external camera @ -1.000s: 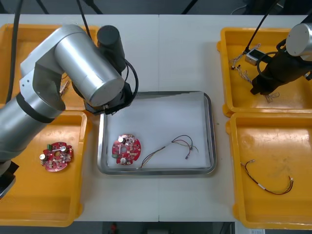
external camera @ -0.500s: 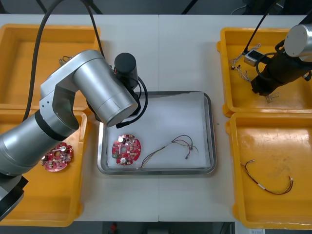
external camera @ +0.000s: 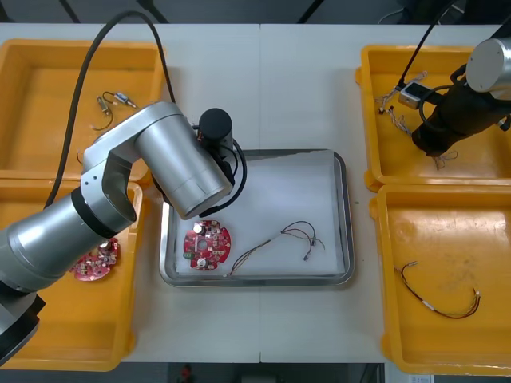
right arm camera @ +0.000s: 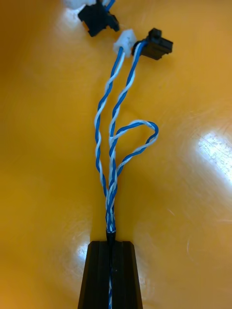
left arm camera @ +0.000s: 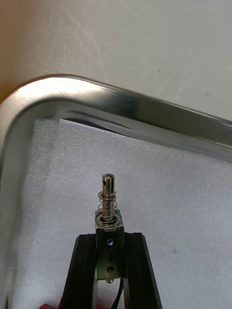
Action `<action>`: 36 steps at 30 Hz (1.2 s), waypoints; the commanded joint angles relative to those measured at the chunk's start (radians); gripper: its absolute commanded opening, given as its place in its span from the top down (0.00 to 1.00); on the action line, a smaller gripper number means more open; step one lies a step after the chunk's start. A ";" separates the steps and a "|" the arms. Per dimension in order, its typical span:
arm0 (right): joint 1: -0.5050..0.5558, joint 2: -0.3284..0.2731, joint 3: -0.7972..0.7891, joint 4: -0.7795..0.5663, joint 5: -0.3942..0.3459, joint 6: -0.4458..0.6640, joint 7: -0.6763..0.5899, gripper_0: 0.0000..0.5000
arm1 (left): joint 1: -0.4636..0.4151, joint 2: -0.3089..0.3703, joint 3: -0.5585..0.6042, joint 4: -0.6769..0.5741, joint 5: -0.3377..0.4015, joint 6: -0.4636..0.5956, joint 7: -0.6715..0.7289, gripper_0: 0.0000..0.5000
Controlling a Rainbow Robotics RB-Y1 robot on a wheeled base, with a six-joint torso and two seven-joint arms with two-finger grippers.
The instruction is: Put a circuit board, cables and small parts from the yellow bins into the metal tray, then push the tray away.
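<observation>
My left gripper (left arm camera: 110, 239) is shut on a small metal part (left arm camera: 109, 203), a pin with a spring, just above the white inside of the metal tray (left arm camera: 145, 104) near a corner. From the front, the left arm (external camera: 176, 159) covers the tray's (external camera: 345, 215) left end. In the tray lie a round red circuit board (external camera: 207, 246) and a thin dark cable (external camera: 287, 238). My right gripper (external camera: 435, 145) is low in the far right yellow bin (external camera: 375, 104). Its fingers (right arm camera: 110, 246) are shut on a twisted blue and white cable (right arm camera: 113, 159) lying on the bin floor.
A second red circuit board (external camera: 96, 259) lies in the near left bin, partly under the left arm. Small metal parts (external camera: 120, 99) sit in the far left bin. A thin dark cable (external camera: 439, 299) lies in the near right bin. More cable ends (external camera: 391, 108) lie in the far right bin.
The left arm has swung from the left bins over the tray's left end, carrying the small metal part. The right gripper has shut on the blue and white cable.
</observation>
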 commanded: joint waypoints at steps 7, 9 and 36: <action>-0.041 -0.093 -0.106 -0.126 0.006 0.126 0.064 1.00 | 0.020 -0.022 -0.044 0.000 -0.008 -0.037 0.066 0.99; -0.041 -0.104 -0.129 -0.143 0.006 0.152 0.070 1.00 | 0.020 -0.022 -0.043 -0.001 -0.008 -0.037 0.066 0.99; -0.038 -0.155 -0.437 -0.398 0.057 0.568 0.064 1.00 | -0.015 0.072 0.028 -0.218 0.098 0.114 0.078 0.00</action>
